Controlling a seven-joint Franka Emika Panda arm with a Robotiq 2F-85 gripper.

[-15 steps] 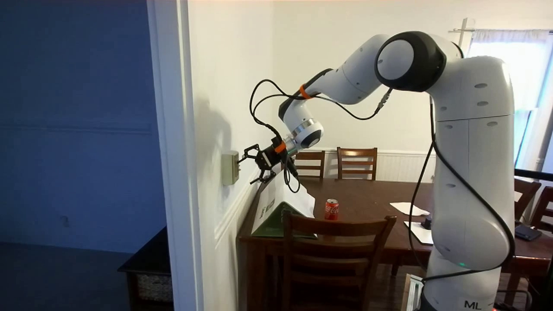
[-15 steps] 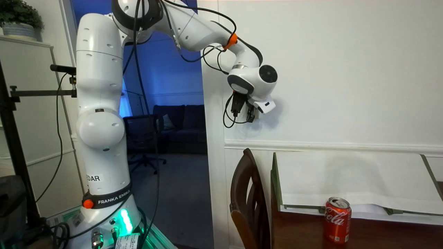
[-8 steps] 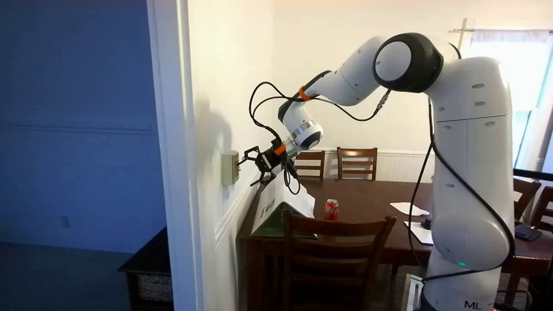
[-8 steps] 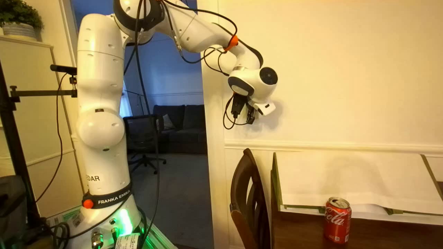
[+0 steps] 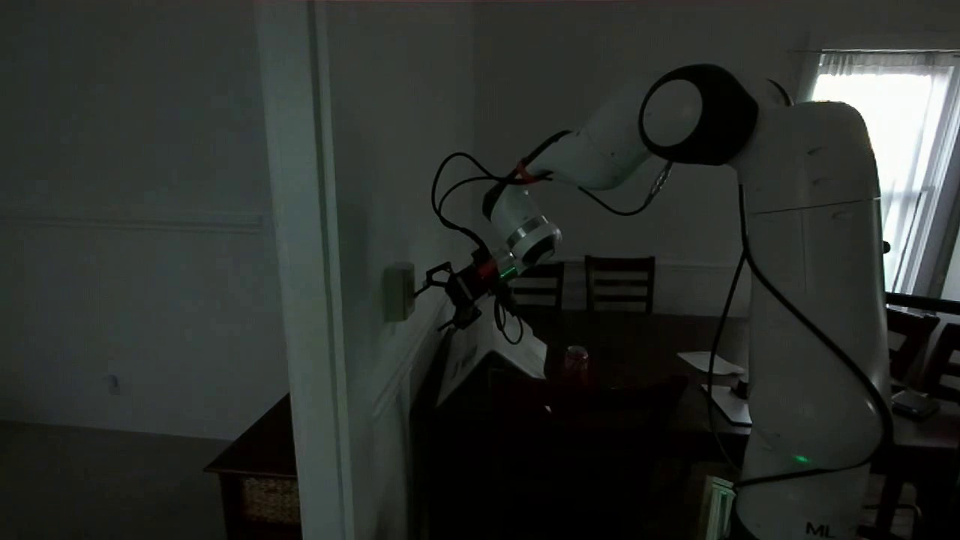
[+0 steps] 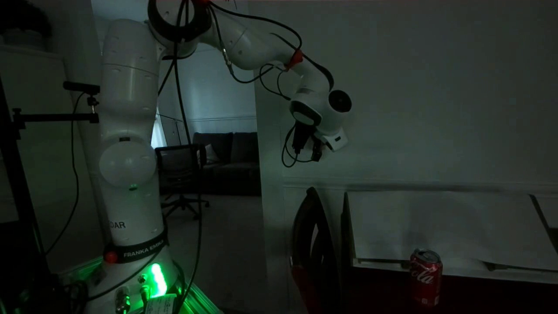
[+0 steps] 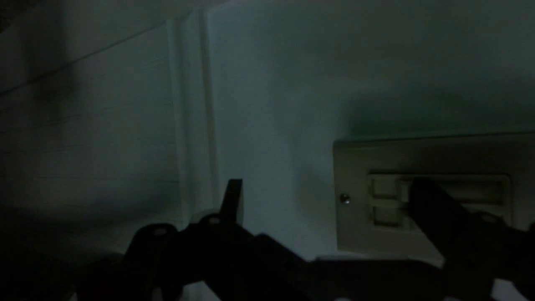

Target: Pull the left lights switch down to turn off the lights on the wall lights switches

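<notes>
White arm (image 6: 128, 163), black trim

Low on the shell runs a black band (image 6: 136, 257) lettered "FRANKA", with a round red button (image 6: 110, 257) on it. Just above the band, dark lettering (image 6: 117, 225) ends in "AR"; below the band shine a green light (image 6: 158, 279) and metal connectors (image 6: 122, 301). Well above the band are a thick black ring (image 6: 199, 25), black cables (image 6: 257, 17) and a red wrap (image 6: 294, 59). The gripper (image 7: 328, 186), higher than the band, is black with round, paler pins (image 7: 214, 220).

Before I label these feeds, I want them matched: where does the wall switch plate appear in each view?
In an exterior view: the switch plate is left of centre, near mid-height, beside the claw.
In an exterior view: it cannot be made out, perhaps hidden behind the claw.
Wrist view: the switch plate runs to the right edge, partly covered by the claw.
Shared landmark: the claw.
</notes>
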